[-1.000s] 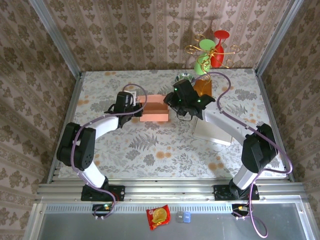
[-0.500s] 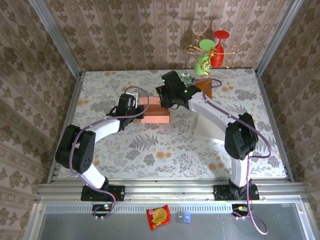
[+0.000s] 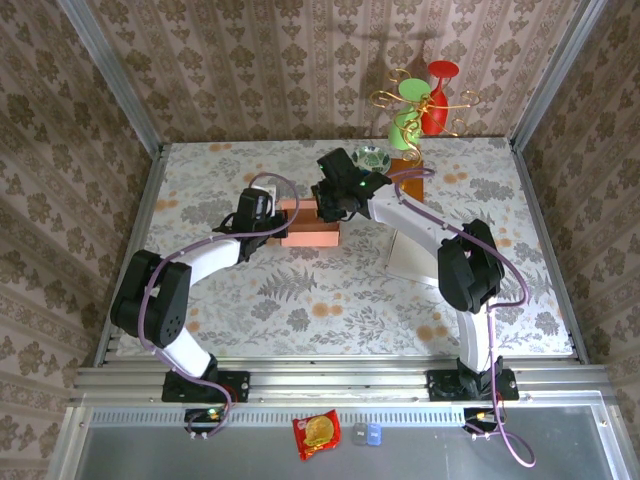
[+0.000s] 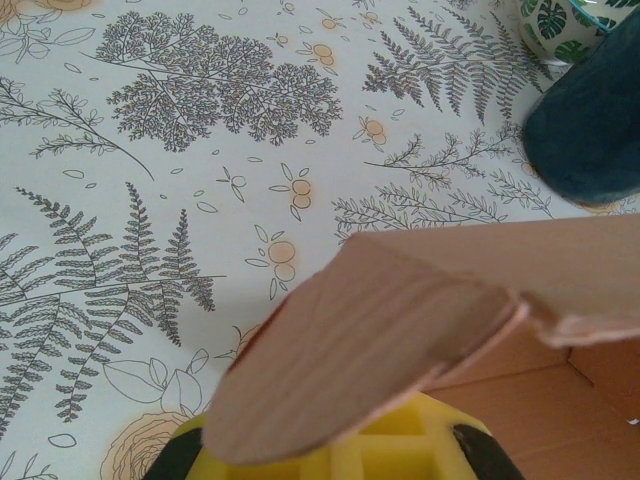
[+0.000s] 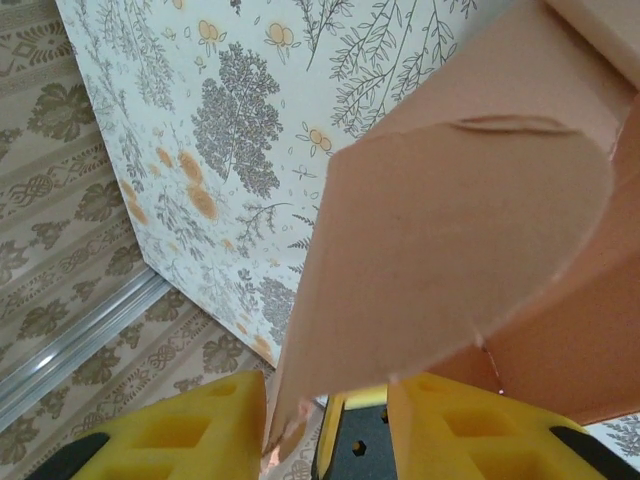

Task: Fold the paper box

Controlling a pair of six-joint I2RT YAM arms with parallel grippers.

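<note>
Right: nearest, a snack packet (image 3: 316,433) on the rail in front of the table's (image 3: 250,320) near edge, not ours. The paper box (image 3: 312,230) lies past mid-table, closer to the far edge and roughly central between the side edges. The left gripper (image 3: 270,214) is at its left end, fingers pressed together, apparently pinching the left flap (image 4: 370,340). The right gripper (image 3: 328,200) is at the box's far right corner, fingers (image 5: 170,430) spread with the right flap (image 5: 450,250) edge running down between them; not clamped as far as I can tell. Step looks like turning the end flaps in. I'd keep the left pinch as anchor, grip the right flap low near its crease and swing it about that crease rather than pull; the box is light and would likely skate on the cloth. There's a short slit near the right flap's root, so side load could tear it. Card is thin, matte, salmon-tan with faint streaky grain; flaps are rounded tongues, slightly ragged at the hinge. Cloth is pale and smooth with a fern and orange-blossom print. Beyond the box, a leaf-patterned cup (image 3: 372,157) by the far edge.
</note>
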